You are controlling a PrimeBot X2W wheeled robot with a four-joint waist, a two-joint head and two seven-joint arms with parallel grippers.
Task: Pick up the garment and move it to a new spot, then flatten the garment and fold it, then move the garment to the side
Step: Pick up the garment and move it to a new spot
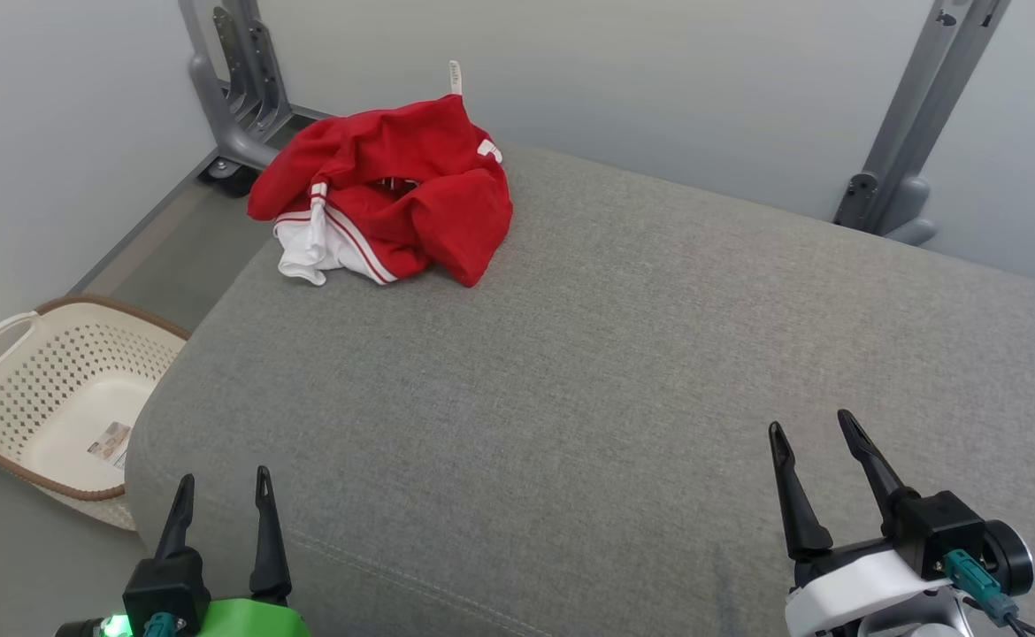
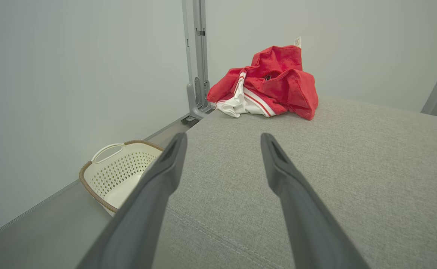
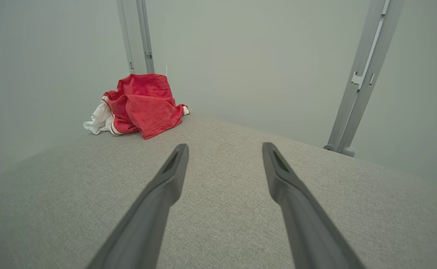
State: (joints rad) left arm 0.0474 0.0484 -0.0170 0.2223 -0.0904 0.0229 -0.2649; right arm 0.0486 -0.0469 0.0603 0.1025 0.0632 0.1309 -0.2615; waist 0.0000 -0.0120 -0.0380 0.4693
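A red garment (image 1: 394,190) with white trim lies crumpled in a heap at the far left corner of the grey cushioned surface (image 1: 624,354). It also shows ahead in the left wrist view, garment (image 2: 270,82), and far left in the right wrist view, garment (image 3: 140,102). My left gripper (image 1: 224,482) stands open at the near left edge, nothing between its fingers (image 2: 166,175). My right gripper (image 1: 811,431) stands open at the near right, empty too, its fingers (image 3: 170,179) over bare fabric. Both are far from the garment.
A cream perforated laundry basket (image 1: 49,398) with a brown rim sits on the floor left of the cushion. Grey metal frame posts (image 1: 239,88) stand behind the garment and at the far right (image 1: 916,124). Pale walls close the back and left.
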